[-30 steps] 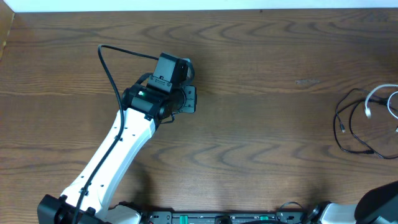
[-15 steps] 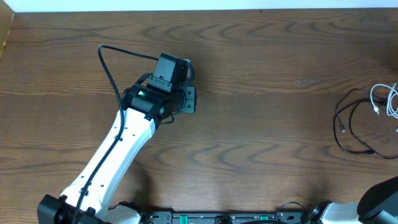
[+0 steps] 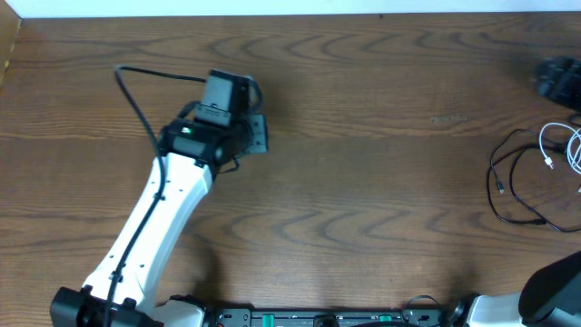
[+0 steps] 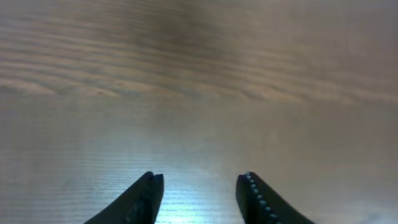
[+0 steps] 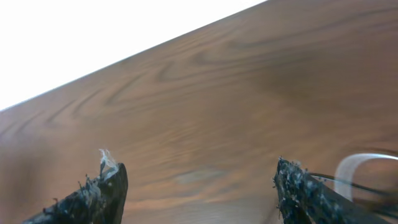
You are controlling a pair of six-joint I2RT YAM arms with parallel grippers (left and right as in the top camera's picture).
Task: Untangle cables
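The black cable lies in loose loops at the table's right edge. The white cable is curled just right of it, partly cut off by the frame edge. In the right wrist view a white loop and a thin black strand show beside the right finger. My right gripper is open and empty; in the overhead view it is a dark blur above the cables. My left gripper is far from the cables at the table's left. Its jaws are open over bare wood.
The brown wooden table fills the view, with its white far edge along the top. The left arm's thick black wire arcs beside its wrist. The right arm's base sits at the bottom right corner.
My left arm has shifted to the left. My right gripper has appeared as a dark blur at the top right. The white cable slid slightly right, then settled.
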